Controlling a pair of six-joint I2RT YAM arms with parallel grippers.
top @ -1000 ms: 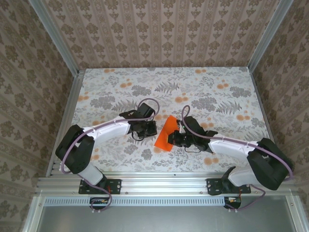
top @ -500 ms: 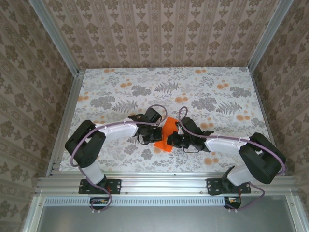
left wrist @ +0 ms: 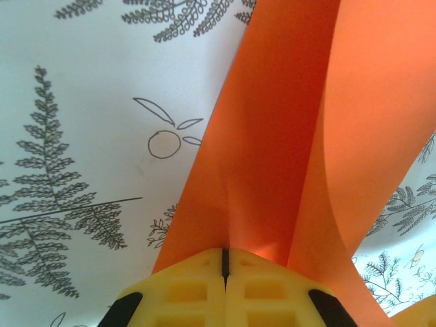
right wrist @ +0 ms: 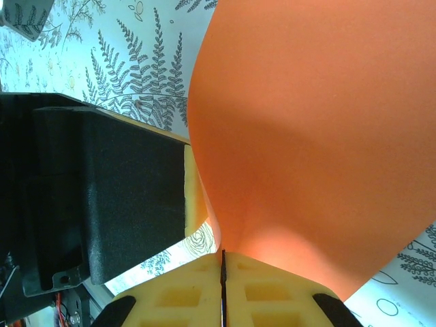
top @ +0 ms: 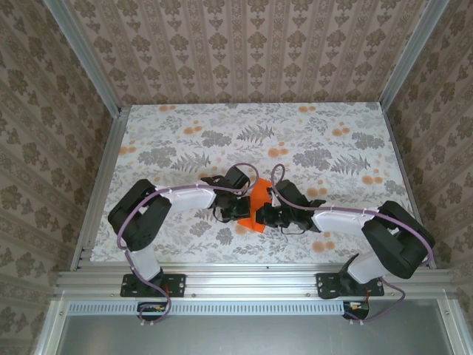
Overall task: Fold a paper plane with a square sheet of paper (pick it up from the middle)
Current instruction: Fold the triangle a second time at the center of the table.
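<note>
Pads of the left gripper [left wrist: 223,262] press flat together, clamped on one edge of the square sheet of paper [left wrist: 272,136]. From the jaws the sheet runs away as two curved orange walls, bent over rather than sharply creased. The right gripper [right wrist: 223,264] is likewise closed tight on the same sheet, with the left gripper's black body just beside it. From above, both wrists meet at the middle of the floral table [top: 185,133] with the paper standing between them; whether its lower corner touches the surface I cannot tell. Gripping from opposite sides probably lets the arms bring the halves together for the centre fold, which I judge not yet pressed
</note>
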